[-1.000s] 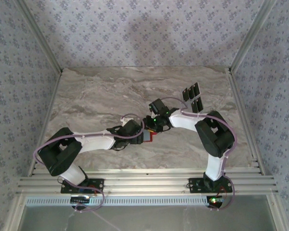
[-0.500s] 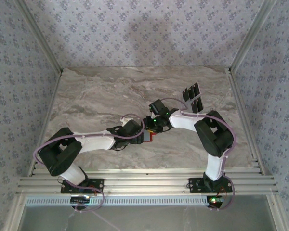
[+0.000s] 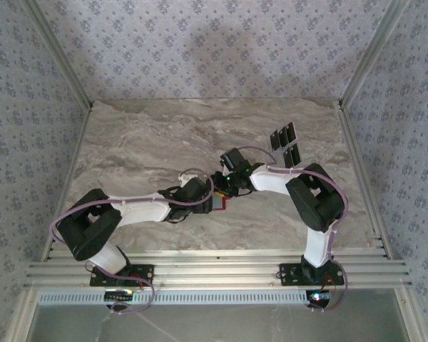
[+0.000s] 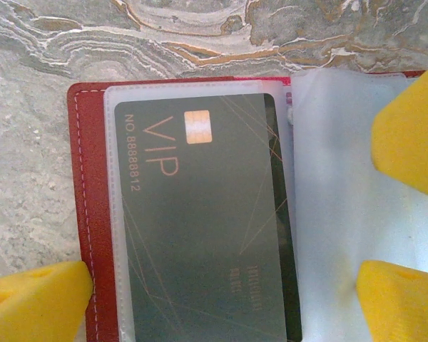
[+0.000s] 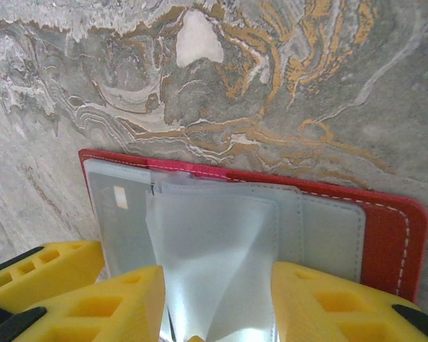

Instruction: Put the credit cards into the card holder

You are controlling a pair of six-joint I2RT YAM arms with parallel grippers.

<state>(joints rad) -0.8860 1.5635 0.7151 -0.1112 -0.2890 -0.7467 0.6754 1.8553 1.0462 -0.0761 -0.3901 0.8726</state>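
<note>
Overhead: left gripper [image 3: 203, 201] and right gripper [image 3: 222, 184] meet at the card holder [image 3: 221, 204]; spare credit cards [image 3: 286, 144] well apart, far right.
Left wrist: left gripper [image 4: 214, 299] spread wide over card holder [image 4: 93, 214]; VIP card [image 4: 200, 228] in pocket.
Right wrist: right gripper [image 5: 217, 313] clamped on bowed clear sleeve [image 5: 214, 242].

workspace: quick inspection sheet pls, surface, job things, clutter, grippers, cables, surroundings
surface: marble table
job's things: red card holder lies open; one VIP card sleeved inside; loose credit cards toward the far right corner
clutter: nothing seen
grippers: left gripper open, fingers straddling the holder; right gripper flanks a raised clear sleeve, grip unclear
cables: lilac cables loop along both arms
surroundings: patterned walls, aluminium rails at the near edge
</note>
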